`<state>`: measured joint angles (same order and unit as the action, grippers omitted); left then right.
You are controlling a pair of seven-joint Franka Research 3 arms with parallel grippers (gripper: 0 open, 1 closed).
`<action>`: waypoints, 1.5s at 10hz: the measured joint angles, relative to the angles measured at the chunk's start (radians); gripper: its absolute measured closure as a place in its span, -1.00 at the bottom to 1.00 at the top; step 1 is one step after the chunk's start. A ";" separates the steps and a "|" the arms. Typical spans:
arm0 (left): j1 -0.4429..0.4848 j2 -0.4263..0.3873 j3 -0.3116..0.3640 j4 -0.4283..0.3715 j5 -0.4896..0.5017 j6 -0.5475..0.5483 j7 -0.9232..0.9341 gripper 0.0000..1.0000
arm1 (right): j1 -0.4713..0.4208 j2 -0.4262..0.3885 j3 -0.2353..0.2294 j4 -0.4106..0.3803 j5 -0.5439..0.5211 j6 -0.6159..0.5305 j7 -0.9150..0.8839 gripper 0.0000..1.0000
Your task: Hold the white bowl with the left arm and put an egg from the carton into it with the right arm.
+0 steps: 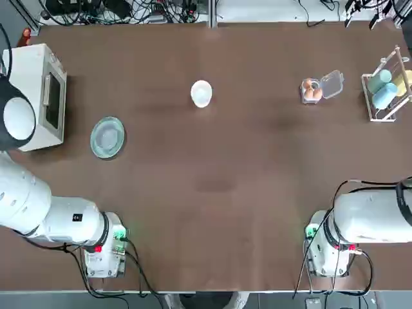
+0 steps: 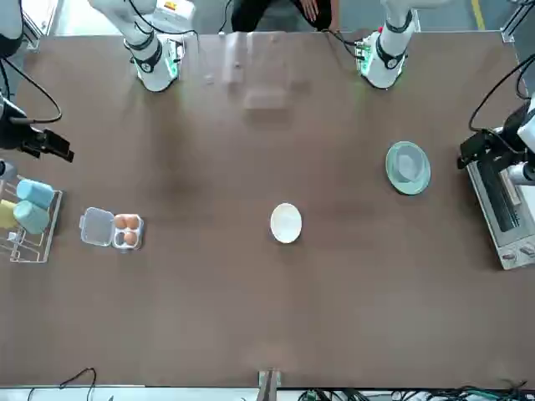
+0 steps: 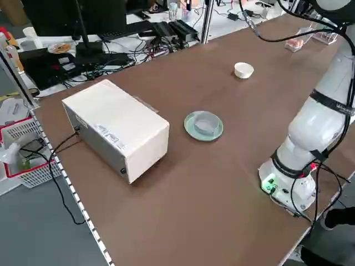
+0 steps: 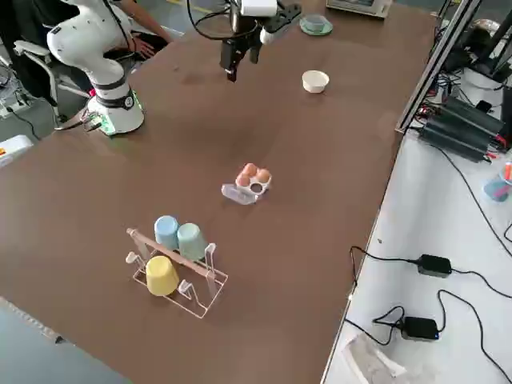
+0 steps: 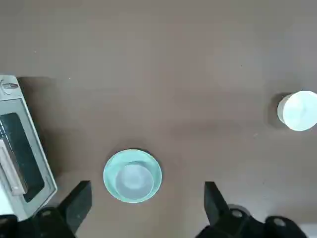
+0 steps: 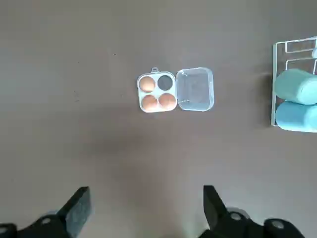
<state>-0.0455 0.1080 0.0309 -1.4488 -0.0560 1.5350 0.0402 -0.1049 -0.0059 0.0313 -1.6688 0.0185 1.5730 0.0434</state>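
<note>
Right wrist view: the right gripper (image 6: 146,187) hangs over the table, its jaws parted and holding nothing. Beyond their tips stands the carton (image 6: 158,91), its lid (image 6: 195,89) folded back; three eggs (image 6: 167,101) sit in it, one cell vacant. Each egg is probably light, smooth and brittle: a gentle pinch across its widest girth, with slow closure, is advisable.

Left wrist view: the left gripper (image 5: 148,184) also hangs with jaws released. The bowl (image 5: 299,110) lies beyond them, off to the right arm's side; the plate (image 5: 111,173) is nearer, ahead of the gap.

Top view: the bowl rests upright, well apart from both pairs of jaws, between plate and carton. It appears light and rigid, liable to slide; its near wall, gripped at the rim, should offer the steadiest hold.
</note>
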 joint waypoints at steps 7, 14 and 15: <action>0.121 0.099 0.007 0.027 -0.199 -0.026 0.249 -1.00 | 0.001 0.001 0.000 -0.001 0.001 0.000 0.001 -1.00; 0.117 0.304 0.000 0.036 -0.407 0.062 0.958 -1.00 | 0.043 0.148 0.001 -0.001 0.013 0.144 0.001 -1.00; 0.112 0.333 -0.001 0.034 -0.450 0.086 1.022 -1.00 | 0.055 0.193 0.002 0.000 0.013 0.186 0.001 -1.00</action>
<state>0.0661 0.4407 0.0303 -1.4145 -0.5065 1.6209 1.0619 -0.0500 0.1871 0.0329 -1.6693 0.0320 1.7585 0.0447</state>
